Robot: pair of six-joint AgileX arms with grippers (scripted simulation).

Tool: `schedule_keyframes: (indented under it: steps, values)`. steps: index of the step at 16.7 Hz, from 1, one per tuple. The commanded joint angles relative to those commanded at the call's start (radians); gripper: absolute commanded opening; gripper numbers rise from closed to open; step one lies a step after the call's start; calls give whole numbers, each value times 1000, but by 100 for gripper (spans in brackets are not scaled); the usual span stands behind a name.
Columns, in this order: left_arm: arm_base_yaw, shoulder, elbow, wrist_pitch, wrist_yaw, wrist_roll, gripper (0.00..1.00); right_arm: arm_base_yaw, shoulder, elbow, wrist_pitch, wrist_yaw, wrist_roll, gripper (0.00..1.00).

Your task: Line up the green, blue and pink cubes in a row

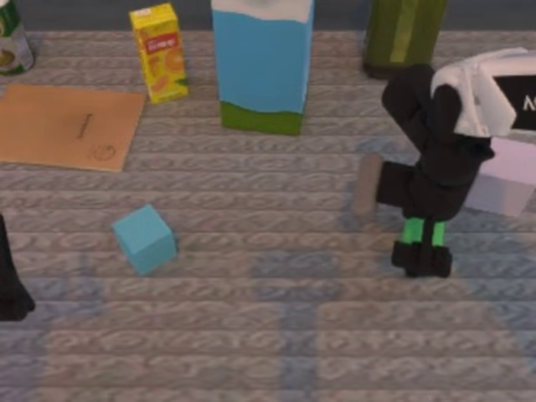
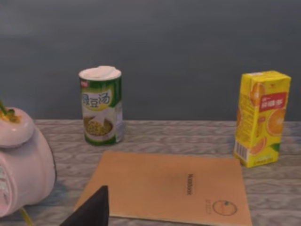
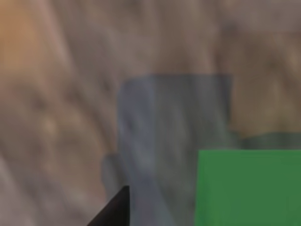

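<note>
Now, line by line:
Right hand (image 1: pixel 423 255): over the right part of the counter (image 1: pixel 251 335), pointing down, its black fingers open around the green cube (image 1: pixel 421 232).
Green cube: between the right hand's open fingers; whether it touches the counter cannot be told from above. The right wrist view shows its flat green face (image 3: pixel 249 188) close up, with a grey shadow on the wood-grain surface beside it.
Blue cube (image 1: pixel 145 239): resting on the counter in the left half, turned at an angle to the counter's edges, well apart from the green cube and from both hands.
Pink cube (image 1: pixel 502 180): at the right edge, mostly hidden behind the right arm, only its pale side showing.
Left hand (image 1: pixel 10 293): parked at the far left edge; only a dark part shows, so I cannot tell whether its fingers are spread or pressed together.
Brown notebook (image 1: pixel 71 126): flat at the back left, also seen in the left wrist view (image 2: pixel 178 188).
Yellow juice box (image 1: pixel 159 52): upright, just beside the notebook's far right corner.
Tall blue carton (image 1: pixel 261 63): upright at the back centre.
Green can (image 2: pixel 100 104): upright beyond the notebook in the left wrist view.
</note>
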Motion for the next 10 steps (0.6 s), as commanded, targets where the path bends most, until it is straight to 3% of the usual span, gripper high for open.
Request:
schedule_keyframes:
  steps: [4,10]
  values:
    - [0,0,0,0,0,0,100,0,0,0,0,0,0,2]
    - [0,0,0,0,0,0,100,0,0,0,0,0,0,0]
